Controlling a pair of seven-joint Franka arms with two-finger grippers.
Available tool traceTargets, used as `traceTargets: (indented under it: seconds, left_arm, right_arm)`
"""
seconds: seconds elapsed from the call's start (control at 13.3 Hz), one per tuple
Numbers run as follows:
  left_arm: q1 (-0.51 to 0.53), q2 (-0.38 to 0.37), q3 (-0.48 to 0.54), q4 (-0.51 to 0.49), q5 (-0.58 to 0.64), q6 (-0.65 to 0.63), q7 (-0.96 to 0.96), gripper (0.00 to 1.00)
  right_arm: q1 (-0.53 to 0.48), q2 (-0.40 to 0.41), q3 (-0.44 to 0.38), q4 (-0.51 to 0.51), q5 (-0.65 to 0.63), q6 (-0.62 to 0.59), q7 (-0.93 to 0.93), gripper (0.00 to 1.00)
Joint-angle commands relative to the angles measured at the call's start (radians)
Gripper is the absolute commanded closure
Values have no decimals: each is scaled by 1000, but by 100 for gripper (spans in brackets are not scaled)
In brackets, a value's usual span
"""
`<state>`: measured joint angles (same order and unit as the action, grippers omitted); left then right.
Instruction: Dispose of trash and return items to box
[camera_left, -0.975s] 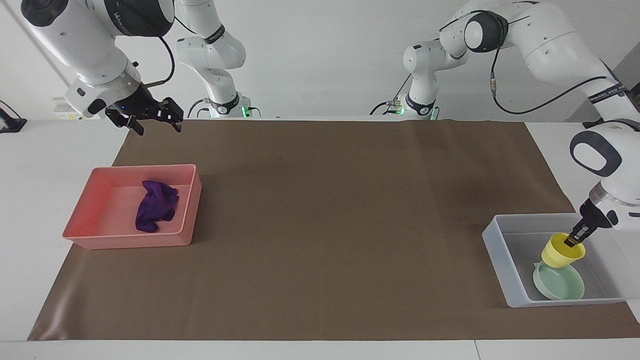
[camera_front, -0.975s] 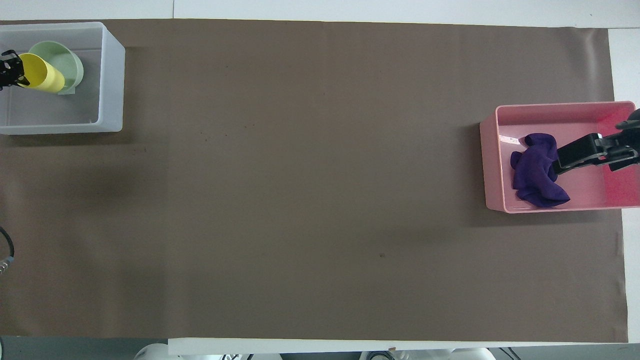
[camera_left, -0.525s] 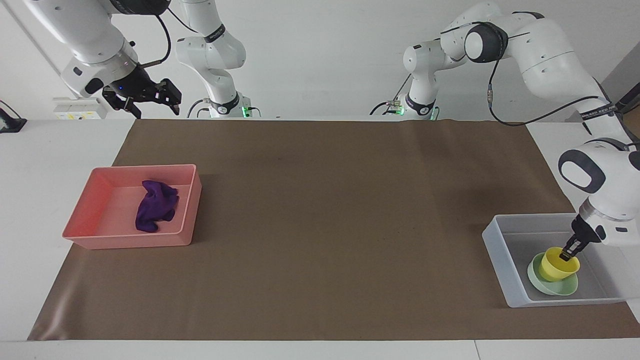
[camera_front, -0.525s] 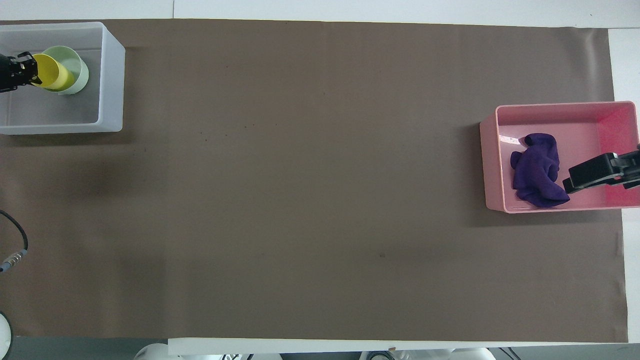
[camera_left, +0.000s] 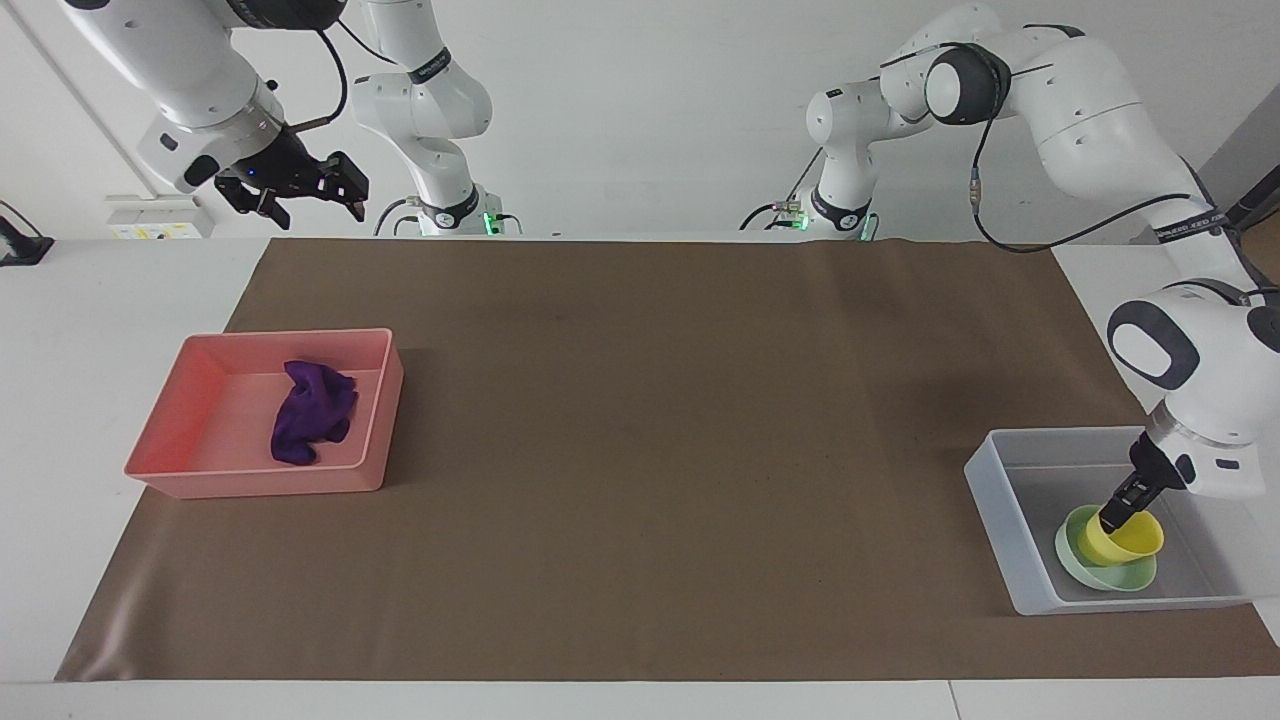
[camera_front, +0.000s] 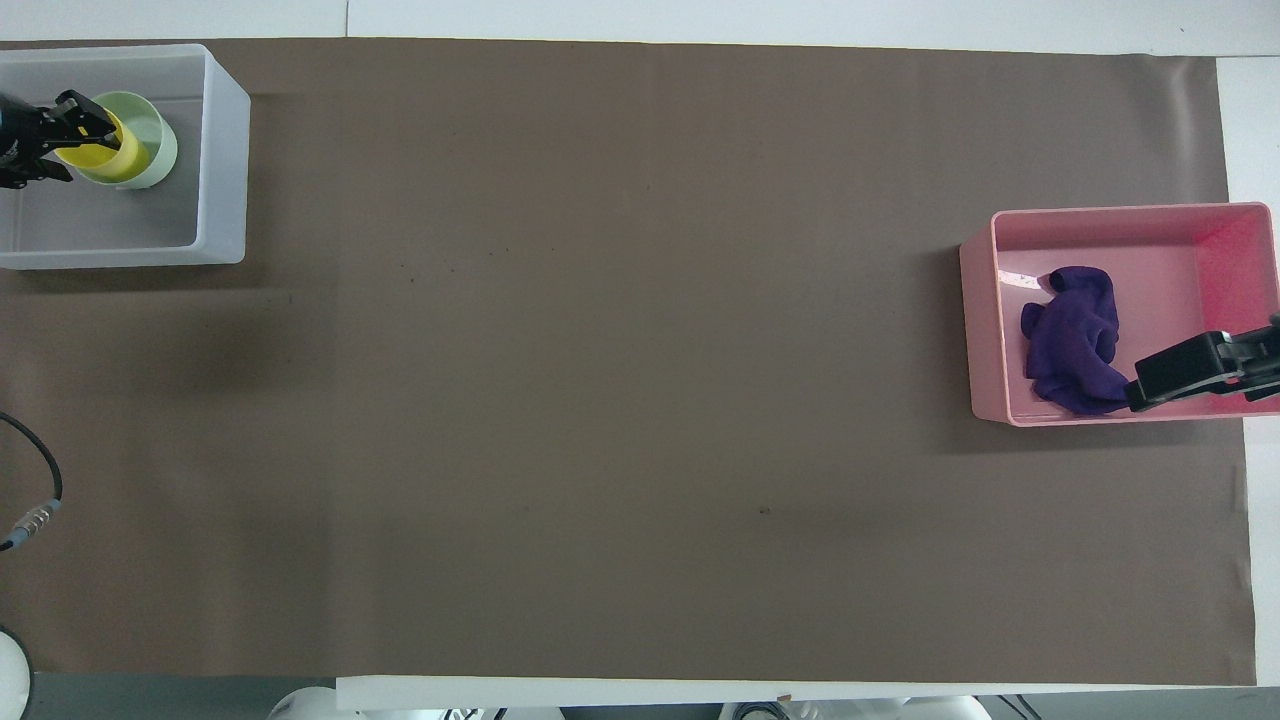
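Resting tilted inside the shallow mint-green round bowl (camera_left: 1103, 573), the small yellow plastic cup (camera_left: 1122, 538) is being released by the left hand (camera_left: 1115, 516), reaching steeply down into the translucent grey rectangular plastic bin (camera_left: 1000, 520). The wrinkled deep-purple cloth rag (camera_left: 310, 411) lies in the pink rectangular tray (camera_left: 200, 470). The right hand (camera_left: 305, 196) hangs raised, fingers spread.

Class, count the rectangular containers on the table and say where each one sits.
2: the pink tray at the right arm's end, holding the purple cloth; the translucent box at the left arm's end.

The purple cloth (camera_left: 312, 411) looks soft and wrinkly, the pink tray (camera_left: 160, 465) smooth plastic, the box (camera_left: 1005, 540) see-through plastic, the brown mat (camera_left: 650, 450) flat and matt
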<state>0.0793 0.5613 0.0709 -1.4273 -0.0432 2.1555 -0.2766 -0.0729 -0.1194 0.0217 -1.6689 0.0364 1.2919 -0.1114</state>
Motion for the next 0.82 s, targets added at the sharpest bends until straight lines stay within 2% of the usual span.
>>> traceTargets:
  seconds: [0.0, 0.22, 0.6, 0.75]
  left_arm:
    - [-36, -157, -2, -13, 17, -184, 45, 0]
    - [-91, -291, -3, -34, 14, -392, 51, 0]
    - [-241, -501, -2, -67, 20, -643, 150, 0]
    - [-257, -544, -2, -67, 31, -716, 188, 0]
  right_arm:
    - [-4, -22, 4, -23, -7, 3, -24, 0]
    - [-10, -22, 4, -23, -6, 4, -28, 0]
    - [-12, -22, 1, -26, -38, 60, -17, 0]
    - [-12, -22, 1, -29, -38, 67, -17, 0]
